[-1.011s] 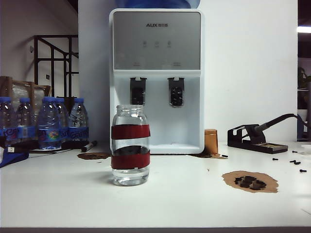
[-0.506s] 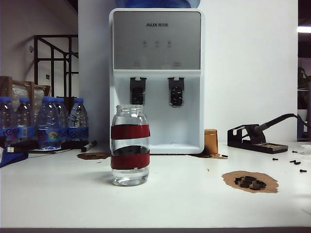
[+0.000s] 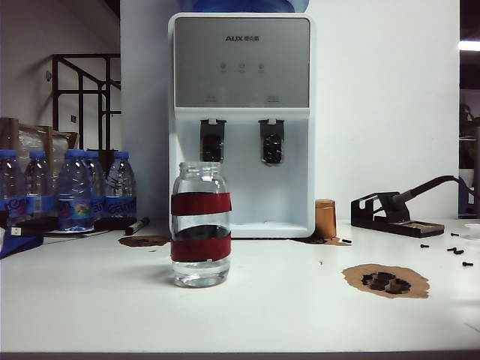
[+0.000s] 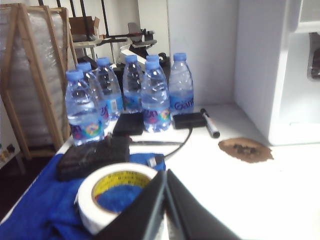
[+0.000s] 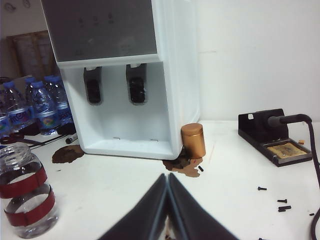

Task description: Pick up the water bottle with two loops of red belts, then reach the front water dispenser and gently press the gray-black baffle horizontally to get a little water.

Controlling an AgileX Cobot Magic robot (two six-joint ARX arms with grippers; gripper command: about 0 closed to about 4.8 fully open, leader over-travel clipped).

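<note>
The water bottle (image 3: 201,225), a short clear glass jar with two red bands and a little water at its bottom, is seen standing upright and uncapped on the white tabletop (image 3: 285,315), toward the front edge and left of the middle. It is held by neither claw. Behind it, at the back edge, the water dispenser (image 3: 241,120) is set against the wall, with the gray-black baffle (image 3: 212,140) hanging under its left tap, well apart from the bottle.

The left claw (image 4: 166,200) is pressed fully together with nothing between its fingers, and is found above the tabletop's left edge, over a roll of white tape (image 4: 116,192) lying on a blue cloth (image 4: 40,210). A cluster of blue-capped plastic bottles (image 4: 131,90) is gathered at the back left corner.

The right claw (image 5: 167,202) is likewise closed and empty, positioned over the tabletop's front part, facing the dispenser and a copper-coloured canister (image 5: 193,140).
</note>
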